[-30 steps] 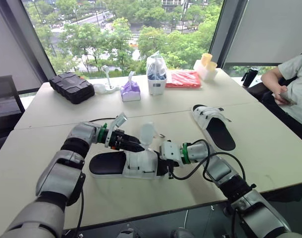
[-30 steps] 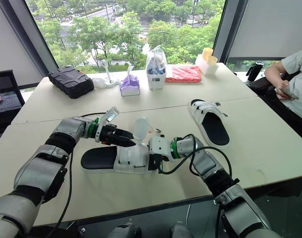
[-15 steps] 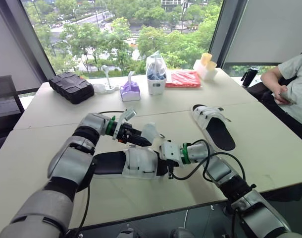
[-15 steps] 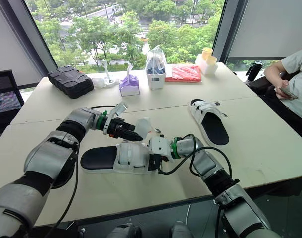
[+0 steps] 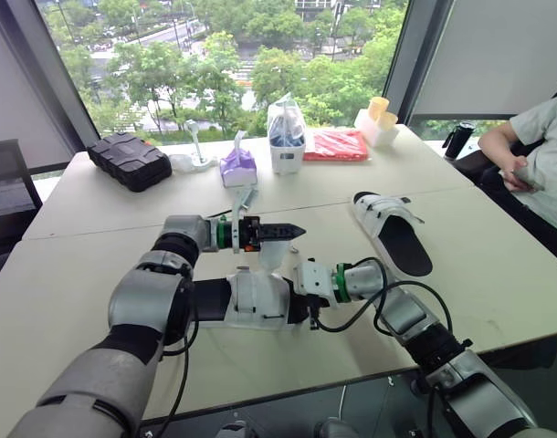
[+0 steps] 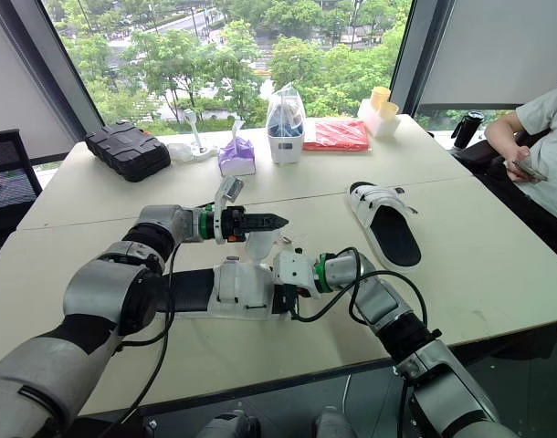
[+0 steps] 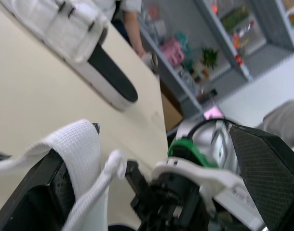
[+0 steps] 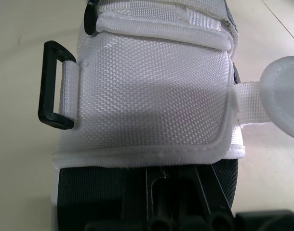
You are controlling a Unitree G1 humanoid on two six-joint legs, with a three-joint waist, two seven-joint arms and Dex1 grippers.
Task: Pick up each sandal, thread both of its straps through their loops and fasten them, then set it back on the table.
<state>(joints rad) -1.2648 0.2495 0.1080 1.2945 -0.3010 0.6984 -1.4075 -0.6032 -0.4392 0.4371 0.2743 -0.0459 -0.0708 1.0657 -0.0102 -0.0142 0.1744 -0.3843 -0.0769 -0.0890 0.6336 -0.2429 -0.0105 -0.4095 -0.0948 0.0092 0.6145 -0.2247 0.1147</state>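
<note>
A black-soled sandal with white straps [image 5: 251,299] lies on the table in front of me. My right gripper [image 5: 306,301] is shut on its sole at the end nearest that arm, just below the white upper [image 8: 152,96]. A black loop [image 8: 53,85] sticks out at one side of the upper, and a loose strap end [image 8: 282,96] at the other. A free strap [image 5: 267,254] stands up from the sandal. My left gripper [image 5: 299,231] hovers above it, pointing right, open, with the strap [image 7: 79,149] resting against one finger. A second sandal [image 5: 394,233] lies further right.
Along the far side stand a black case [image 5: 131,160], a purple tissue pack [image 5: 239,166], a clear bag [image 5: 287,135], a red packet [image 5: 338,144] and yellow cups [image 5: 379,114]. A person [image 5: 534,155] sits at the right edge. A black cable trails from my right wrist.
My left gripper rose and moved right, levelling out above the sandal. The strap it held up has slipped from its tips and sagged lower. The right gripper stays put.
</note>
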